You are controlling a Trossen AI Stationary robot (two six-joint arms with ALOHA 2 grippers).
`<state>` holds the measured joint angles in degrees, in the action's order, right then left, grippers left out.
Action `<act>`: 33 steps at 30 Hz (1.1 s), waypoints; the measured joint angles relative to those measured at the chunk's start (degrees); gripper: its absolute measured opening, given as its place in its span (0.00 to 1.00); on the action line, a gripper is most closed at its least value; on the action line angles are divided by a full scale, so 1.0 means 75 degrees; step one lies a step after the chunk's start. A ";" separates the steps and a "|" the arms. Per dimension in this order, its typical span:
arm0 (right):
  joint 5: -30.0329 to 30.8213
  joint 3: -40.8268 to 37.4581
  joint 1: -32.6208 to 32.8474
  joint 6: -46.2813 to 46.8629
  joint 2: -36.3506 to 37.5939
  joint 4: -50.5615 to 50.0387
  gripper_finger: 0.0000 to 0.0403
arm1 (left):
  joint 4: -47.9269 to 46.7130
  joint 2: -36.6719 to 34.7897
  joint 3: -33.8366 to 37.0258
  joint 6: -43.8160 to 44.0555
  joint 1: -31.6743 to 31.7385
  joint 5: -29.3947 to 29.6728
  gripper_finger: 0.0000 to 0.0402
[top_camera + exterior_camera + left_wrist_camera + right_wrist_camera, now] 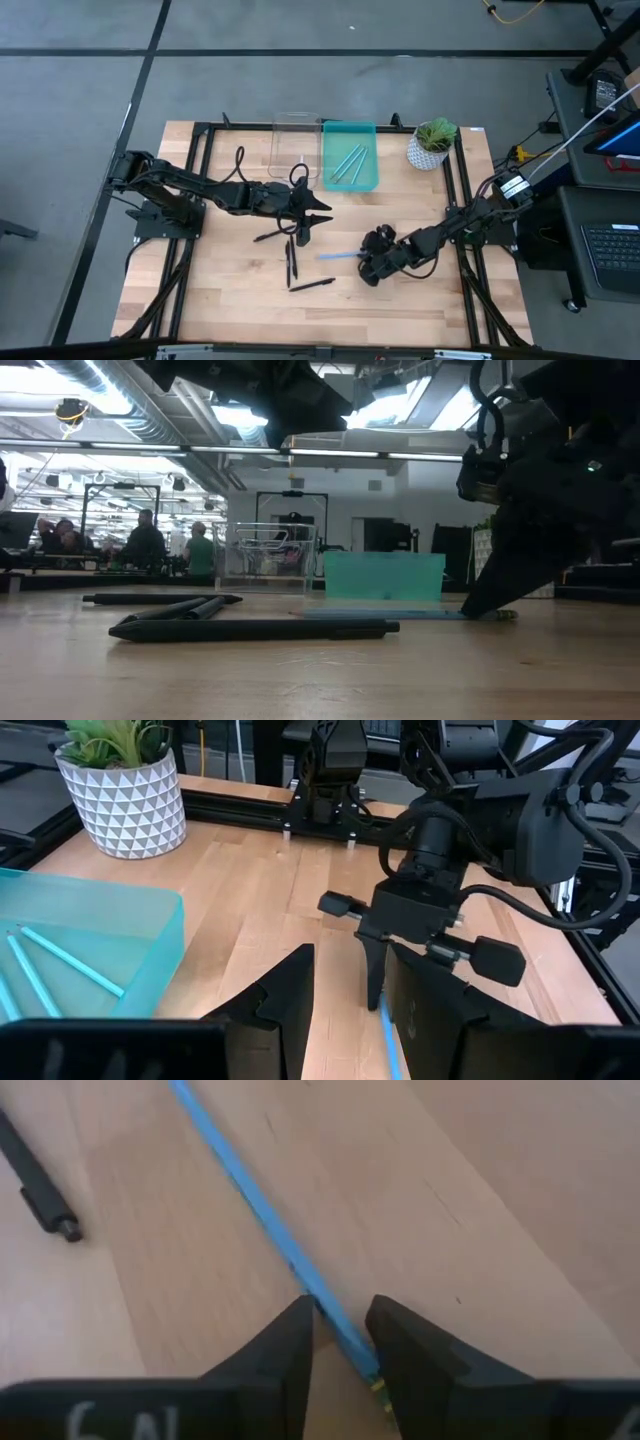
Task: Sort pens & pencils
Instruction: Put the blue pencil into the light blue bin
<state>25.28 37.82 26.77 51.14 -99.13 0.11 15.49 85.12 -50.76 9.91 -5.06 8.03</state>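
The table [230, 300] is pale wood in glued planks, smooth with a soft satin sheen. The blue pencil [262, 1208] looks matt and painted; the black pens [255, 628] look like smooth plastic with a dull gloss. The teal tray [372, 180] is translucent plastic, and the bin [285, 160] at its nine o'clock clear plastic. The plant pot [125, 805] looks matt, white with a triangle pattern. The right gripper [340, 1342] fingers look matt black.
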 joint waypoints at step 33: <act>0.0642 -0.0032 -0.0047 0.1124 -0.0017 -0.0277 0.16 | 0.0757 0.2332 -0.0006 0.2133 -0.0395 0.2645 0.29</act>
<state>30.09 37.58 26.41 59.57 -99.26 -1.97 21.17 102.61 -50.81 25.91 -8.02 27.87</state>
